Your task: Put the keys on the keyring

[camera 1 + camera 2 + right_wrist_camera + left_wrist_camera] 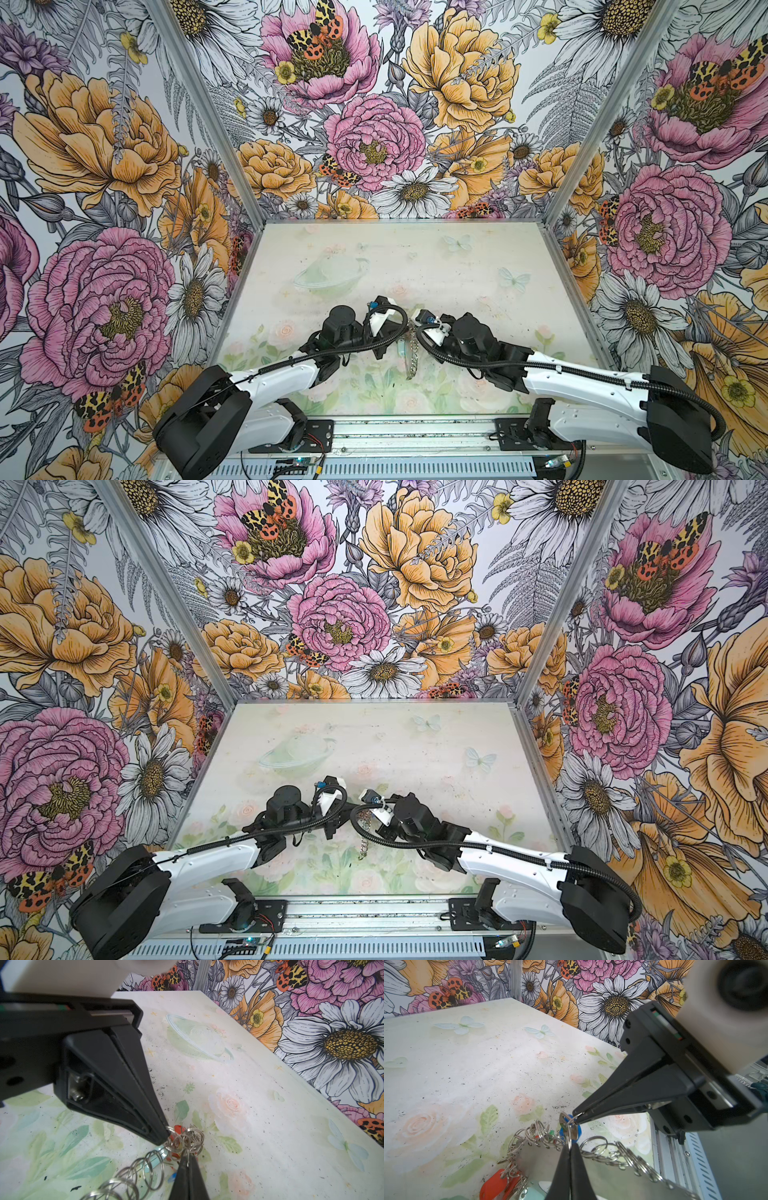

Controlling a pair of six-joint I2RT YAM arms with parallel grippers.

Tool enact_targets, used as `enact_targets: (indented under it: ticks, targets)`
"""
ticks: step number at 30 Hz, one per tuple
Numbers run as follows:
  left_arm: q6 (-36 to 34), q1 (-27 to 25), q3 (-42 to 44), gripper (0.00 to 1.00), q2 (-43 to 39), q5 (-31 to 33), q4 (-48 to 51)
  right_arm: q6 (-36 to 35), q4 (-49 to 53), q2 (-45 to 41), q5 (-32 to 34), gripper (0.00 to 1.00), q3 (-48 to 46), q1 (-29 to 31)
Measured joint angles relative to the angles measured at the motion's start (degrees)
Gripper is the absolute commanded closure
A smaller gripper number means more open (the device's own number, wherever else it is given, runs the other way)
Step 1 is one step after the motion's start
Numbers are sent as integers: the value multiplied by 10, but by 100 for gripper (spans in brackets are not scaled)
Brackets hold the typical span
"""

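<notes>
Left gripper (569, 1144) pinches the grey metal loop-rimmed keyring (537, 1159); right gripper (576, 1119) pinches the blue plastic key tag's (579, 1133) thin silver ring (572, 1119), which could slip if tugged.

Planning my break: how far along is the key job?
Done: red keys already hang from the keyring loops. In hand: the left tool pinches a keyring loop, and the right tool grips the blue key by its ring. Remaining: thread blue on; no loose keys visible.
</notes>
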State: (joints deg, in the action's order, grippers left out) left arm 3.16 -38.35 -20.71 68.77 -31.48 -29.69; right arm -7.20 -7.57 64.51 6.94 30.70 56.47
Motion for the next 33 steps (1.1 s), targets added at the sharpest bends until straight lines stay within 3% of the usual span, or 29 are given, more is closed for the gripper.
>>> enact_targets:
  ticks: [33]
  targets:
    - [30,2,-4,100,4,2,14,2,-68,-4,5,100,-40,6]
